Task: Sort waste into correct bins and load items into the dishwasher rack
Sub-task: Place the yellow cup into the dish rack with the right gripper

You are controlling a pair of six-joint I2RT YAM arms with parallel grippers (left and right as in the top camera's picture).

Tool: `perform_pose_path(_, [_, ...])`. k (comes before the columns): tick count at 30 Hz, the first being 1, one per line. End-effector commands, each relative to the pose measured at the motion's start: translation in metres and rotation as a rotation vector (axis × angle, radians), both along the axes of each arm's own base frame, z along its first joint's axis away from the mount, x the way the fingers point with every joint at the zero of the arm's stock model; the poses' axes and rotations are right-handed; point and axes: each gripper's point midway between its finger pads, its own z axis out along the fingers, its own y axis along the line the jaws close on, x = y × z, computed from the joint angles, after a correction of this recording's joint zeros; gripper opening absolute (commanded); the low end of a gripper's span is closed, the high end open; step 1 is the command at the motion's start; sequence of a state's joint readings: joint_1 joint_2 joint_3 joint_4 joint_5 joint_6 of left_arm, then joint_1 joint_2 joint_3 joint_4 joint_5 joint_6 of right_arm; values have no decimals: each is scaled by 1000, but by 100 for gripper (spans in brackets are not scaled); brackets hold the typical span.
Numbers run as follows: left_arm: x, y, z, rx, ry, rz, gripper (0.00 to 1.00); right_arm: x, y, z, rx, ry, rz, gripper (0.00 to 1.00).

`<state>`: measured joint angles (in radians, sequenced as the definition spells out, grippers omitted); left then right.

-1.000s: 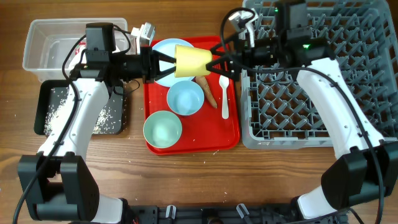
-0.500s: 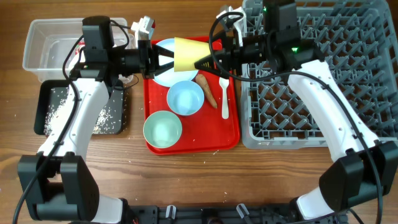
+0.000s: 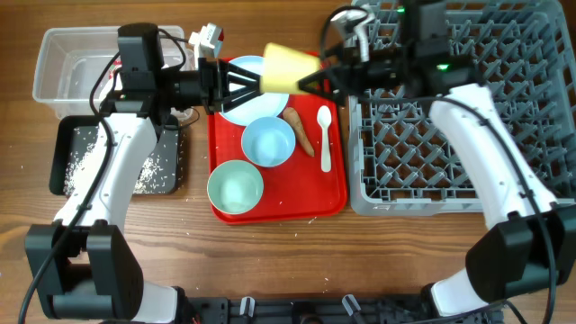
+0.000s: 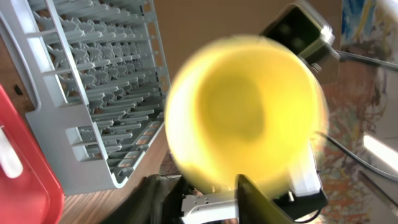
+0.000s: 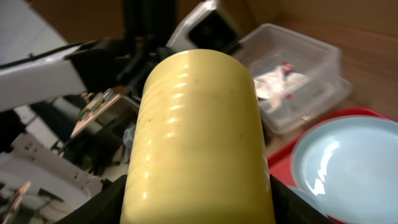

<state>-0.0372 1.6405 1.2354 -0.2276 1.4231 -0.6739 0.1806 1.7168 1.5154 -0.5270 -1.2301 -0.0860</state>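
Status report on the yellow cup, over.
Left gripper open. Right gripper shut on yellow cup, midair over red tray. Nothing seen blocking path to dishwasher rack.

Brown wood-grain table (image 3: 396, 256), soft even light.

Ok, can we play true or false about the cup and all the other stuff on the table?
1. The yellow cup sits in the grey rack. False: the right gripper holds it up in the air above the red tray.
2. The white spoon lies on the red tray. True.
3. The mint-green bowl is inside the clear tub. False: it stands on the red tray.
4. White rice grains lie in the black tray. True.
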Motion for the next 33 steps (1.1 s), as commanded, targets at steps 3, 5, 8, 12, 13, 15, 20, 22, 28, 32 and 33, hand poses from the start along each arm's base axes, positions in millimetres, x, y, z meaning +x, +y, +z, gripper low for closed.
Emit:
perform_pose_path(3, [6,0,5,54,-160,38,45,51,-92,-27,-174,102,-377,25])
perform_pose_path(5, [30,5,-45,319,-118,222,43,43,-150,-44,-401,210,-639,25])
perform_pose_path(8, [38,20,-90,587,-33,367,42,19,-170,-53,-533,295,-745,25])
perform_pose_path(12, [37,37,-126,904,-19,488,42,-24,-193,-77,-739,457,-811,25])
perform_pose_path(13, [36,39,-130,954,-26,504,43,-35,-198,-83,-789,502,-816,25])
perform_pose_path(15, [32,42,-137,1076,-61,532,45,-65,-215,-96,-934,631,-866,26])
perform_pose_path(20, [29,40,-139,1182,-132,532,46,-106,-234,-104,-1095,797,-924,28])
perform_pose_path(22, [28,40,-139,1193,-133,530,46,-112,-240,-108,-1132,829,-942,28])
perform_pose_path(28, [26,41,-141,1199,-126,525,47,-115,-233,-136,-1122,877,-895,28])
perform_pose_path(32, [26,41,-141,1199,-125,525,47,-108,-217,-158,-1076,849,-844,27])
perform_pose_path(33, [26,41,-141,1199,-125,524,47,-107,-217,-161,-1076,845,-843,28])
